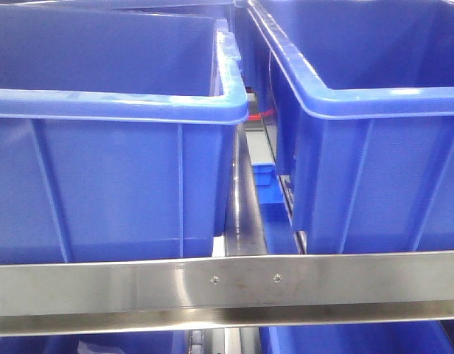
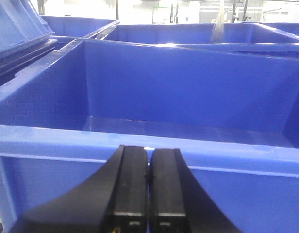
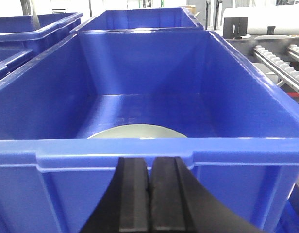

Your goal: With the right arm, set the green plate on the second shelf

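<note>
Green plate [image 3: 137,131] flat on blue bin [image 3: 237,97] floor; round. Both grippers' fingers [image 3: 149,194] [image 2: 148,189] pressed together, empty.

green plate [image 3: 137,131] | pale, round | flat on blue bin [image 3: 237,92] floor | mostly hidden

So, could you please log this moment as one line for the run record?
phase: pre-grasp | green plate: lying in blue bin | right gripper: shut, empty, outside bin | left gripper: shut, empty
</note>
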Available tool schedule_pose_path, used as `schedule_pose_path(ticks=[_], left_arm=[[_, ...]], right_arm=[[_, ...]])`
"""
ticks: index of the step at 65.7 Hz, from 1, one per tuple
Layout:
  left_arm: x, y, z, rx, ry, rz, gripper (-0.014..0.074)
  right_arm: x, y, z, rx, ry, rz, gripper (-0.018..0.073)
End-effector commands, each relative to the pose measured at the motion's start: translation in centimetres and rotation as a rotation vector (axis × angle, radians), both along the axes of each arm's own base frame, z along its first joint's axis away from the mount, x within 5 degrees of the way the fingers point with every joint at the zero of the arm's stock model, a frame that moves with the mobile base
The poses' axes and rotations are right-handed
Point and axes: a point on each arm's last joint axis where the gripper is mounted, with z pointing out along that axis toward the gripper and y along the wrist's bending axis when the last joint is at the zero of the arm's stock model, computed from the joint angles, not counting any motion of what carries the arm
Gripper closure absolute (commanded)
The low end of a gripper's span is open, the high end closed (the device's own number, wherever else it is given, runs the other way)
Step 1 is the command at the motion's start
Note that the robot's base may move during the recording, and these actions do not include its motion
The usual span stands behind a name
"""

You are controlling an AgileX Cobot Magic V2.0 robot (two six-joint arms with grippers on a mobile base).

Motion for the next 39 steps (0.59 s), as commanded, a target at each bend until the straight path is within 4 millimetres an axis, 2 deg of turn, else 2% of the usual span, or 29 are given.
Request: schedule_pose_path(ticks=[1, 39], left_arm=[[0.10, -0.02, -0.66, -0.011, -0.044, -0.003, 0.0466], [0.10, -0.02, -0.66, -0.011, -0.044, -0.003, 0.0466]], right_arm=[[-0.39, -0.04, 1.46, -0.002, -0.123, -0.003, 0.0512], [-0.44, -0.06, 1.70, 0.003, -0.149, -0.004, 0.0512]])
